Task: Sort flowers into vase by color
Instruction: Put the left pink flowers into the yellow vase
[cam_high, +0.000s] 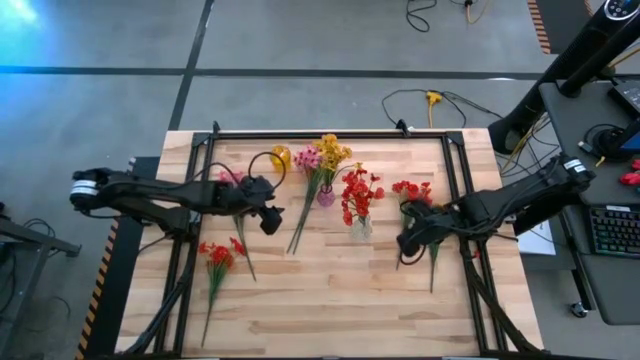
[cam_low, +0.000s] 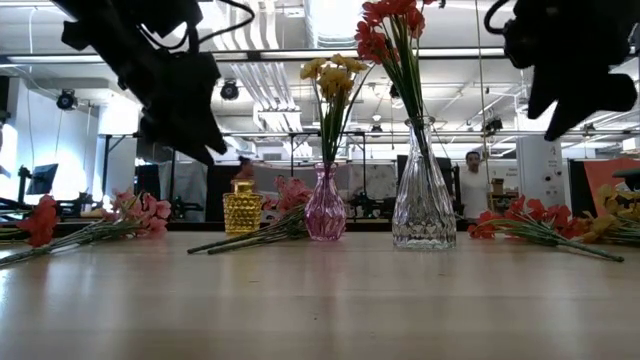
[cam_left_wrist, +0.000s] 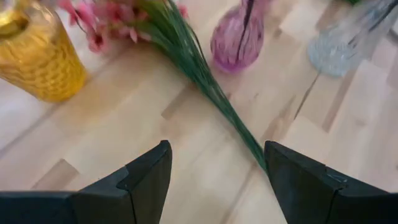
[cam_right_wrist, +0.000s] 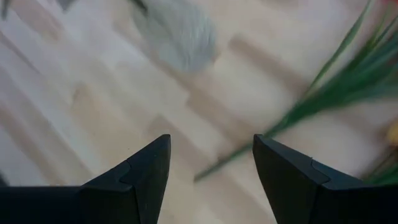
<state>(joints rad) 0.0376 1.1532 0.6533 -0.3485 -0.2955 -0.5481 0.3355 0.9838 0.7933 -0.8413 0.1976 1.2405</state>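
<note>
1. Pink is the colour in hand: a pink spray (cam_high: 303, 170) lies flat on the wooden table (cam_high: 330, 290), its blossoms beside the yellow vase (cam_high: 281, 157) and its stems running past the pink vase (cam_high: 326, 195) toward the front.
2. The left gripper (cam_high: 270, 220) hovers well above the table with fingers spread and empty; in its wrist view the green stems (cam_left_wrist: 214, 93) pass diagonally ahead of its fingertips, so the step appears to be the approach to pick up this spray.
3. The right gripper (cam_high: 408, 240) also stands open with nothing between its fingers, over the stems of a red spray (cam_high: 412, 190) lying at the right of the table.
4. Sorting is partly done: yellow flowers (cam_low: 330, 75) stand in the pink vase and red flowers (cam_low: 392, 25) in the clear vase (cam_low: 423, 200).
5. Loose ones remain: another red spray (cam_high: 218, 255) at front left and a pink spray (cam_high: 232, 178) under the left arm.
6. Next, in my judgement, the left gripper needs to drop and shift so the thin stems sit between its fingers, then close low on them; thin stems flat on wood can easily slip out.
</note>
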